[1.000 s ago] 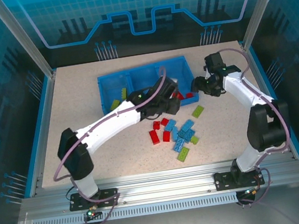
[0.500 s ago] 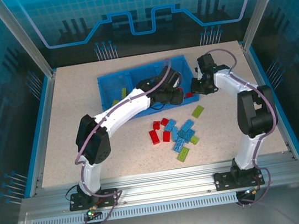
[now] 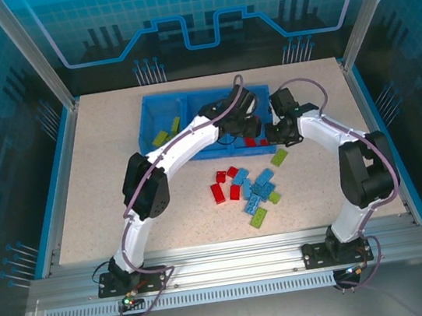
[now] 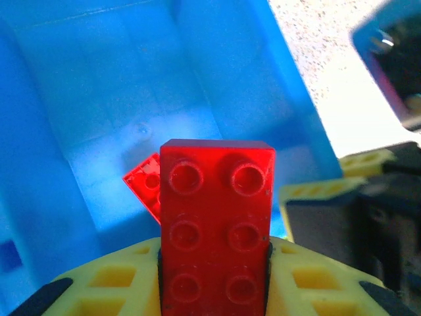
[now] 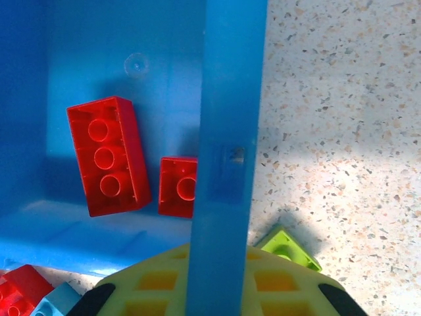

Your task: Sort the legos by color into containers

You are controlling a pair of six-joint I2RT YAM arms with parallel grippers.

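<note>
My left gripper (image 4: 214,260) is shut on a red lego (image 4: 216,210) and holds it above the right-hand compartment of the blue tray (image 3: 158,105). Another red lego (image 4: 146,185) lies on the floor of that compartment. In the top view the left gripper (image 3: 247,125) hangs over the tray's right end. My right gripper (image 5: 220,263) is shut on the tray's right wall (image 5: 230,99), with one finger inside and one outside. Two red legos (image 5: 108,155) lie just inside that wall. Yellow-green legos (image 3: 165,132) lie in the left compartment. Red, light blue and green legos (image 3: 251,190) are scattered on the table.
A single green lego (image 3: 279,157) lies on the table by the tray's near right corner, beside my right gripper (image 3: 275,135). My left arm arches over the table's middle, my right arm over its right side. Blue side rails (image 3: 57,179) border the speckled tabletop.
My left arm has carried the red lego forwards over the tray's right compartment. My right gripper has moved left to the tray's right wall and shut on it.
</note>
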